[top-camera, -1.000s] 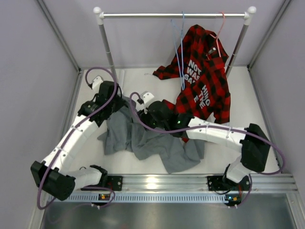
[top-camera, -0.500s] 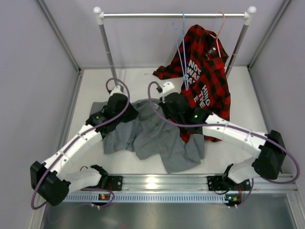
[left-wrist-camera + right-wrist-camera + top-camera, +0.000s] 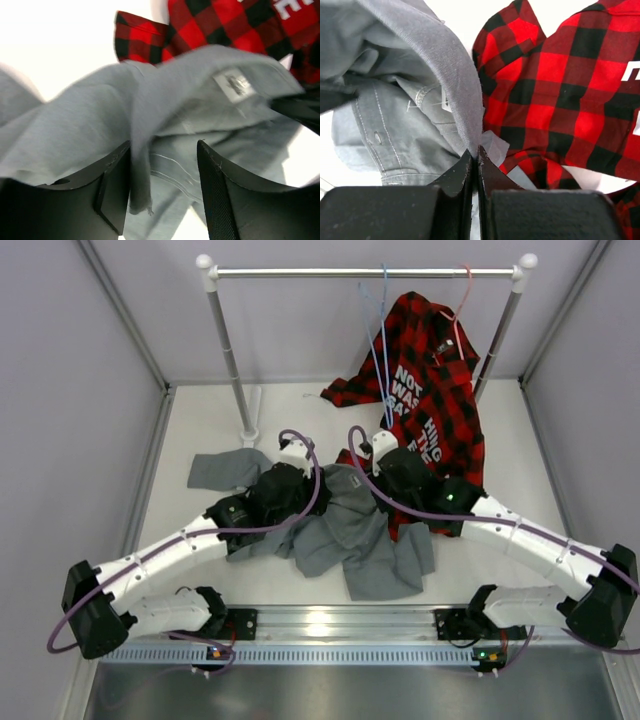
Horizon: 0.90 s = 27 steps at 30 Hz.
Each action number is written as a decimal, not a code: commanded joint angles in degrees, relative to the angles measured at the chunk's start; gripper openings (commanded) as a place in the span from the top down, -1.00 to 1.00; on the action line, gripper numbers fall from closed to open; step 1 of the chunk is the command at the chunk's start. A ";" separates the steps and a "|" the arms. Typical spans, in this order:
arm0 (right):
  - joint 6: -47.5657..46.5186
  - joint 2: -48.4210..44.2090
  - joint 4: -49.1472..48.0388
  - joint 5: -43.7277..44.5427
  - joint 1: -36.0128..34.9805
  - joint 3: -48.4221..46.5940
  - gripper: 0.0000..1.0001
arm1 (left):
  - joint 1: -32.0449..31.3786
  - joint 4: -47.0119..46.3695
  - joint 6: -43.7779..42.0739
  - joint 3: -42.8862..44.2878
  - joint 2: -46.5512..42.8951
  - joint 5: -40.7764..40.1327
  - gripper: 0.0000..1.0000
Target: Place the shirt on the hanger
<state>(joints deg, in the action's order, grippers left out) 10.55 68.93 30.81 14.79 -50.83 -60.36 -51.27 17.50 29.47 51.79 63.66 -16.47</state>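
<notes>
Right fingers (image 3: 456, 176) closing tight on collar edge of shirt (image 3: 372, 552). Left fingers (image 3: 222, 200) standing apart, grey fold lying between, no pinch showing. Shirt trailing over desk (image 3: 190, 525) mid-scene, collar end lying farthest. Hanger (image 3: 381, 350) hanging off rail (image 3: 300, 272), just far of right fingers, long axis pointing down. Right arm sitting nearer.

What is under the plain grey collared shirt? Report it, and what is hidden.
White table surface shows around the plain grey collared shirt, and the red-and-black plaid shirt shows behind its lifted collar. Anything beneath the heaped fabric is covered.
</notes>
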 commanded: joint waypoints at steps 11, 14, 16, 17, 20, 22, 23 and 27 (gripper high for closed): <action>1.50 -1.69 2.42 -0.82 0.03 -2.13 1.00 | -3.67 2.63 -10.23 7.18 4.19 -12.98 0.14; 1.41 -1.16 2.85 0.15 0.38 -3.01 1.00 | -3.93 4.47 -9.26 6.83 4.02 -12.36 0.03; 1.23 -0.46 3.38 0.16 1.08 -3.80 1.00 | -4.19 5.35 -9.17 5.70 3.41 -12.62 0.00; 1.32 -0.20 3.47 0.16 1.43 -3.98 1.00 | -4.37 5.79 -9.08 5.43 2.71 -12.62 0.00; 1.32 0.07 3.64 -0.37 1.87 -4.68 1.00 | -4.37 6.06 -9.17 3.94 1.47 -12.80 0.03; 1.41 0.07 3.64 -0.72 1.87 -5.29 1.00 | -4.37 6.06 -9.70 3.58 2.08 -12.89 0.10; 1.67 -0.02 3.56 -0.90 1.96 -5.47 1.00 | -4.37 6.06 -9.61 3.58 2.43 -13.15 0.33; 1.67 0.59 3.64 -1.52 1.96 -6.52 1.00 | -4.37 5.88 -8.82 4.02 4.54 -13.76 0.78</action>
<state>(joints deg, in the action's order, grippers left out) 11.64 69.19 34.39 13.41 -49.71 -63.16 -55.35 23.73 20.62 55.79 67.29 -28.56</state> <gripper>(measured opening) 0.006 0.146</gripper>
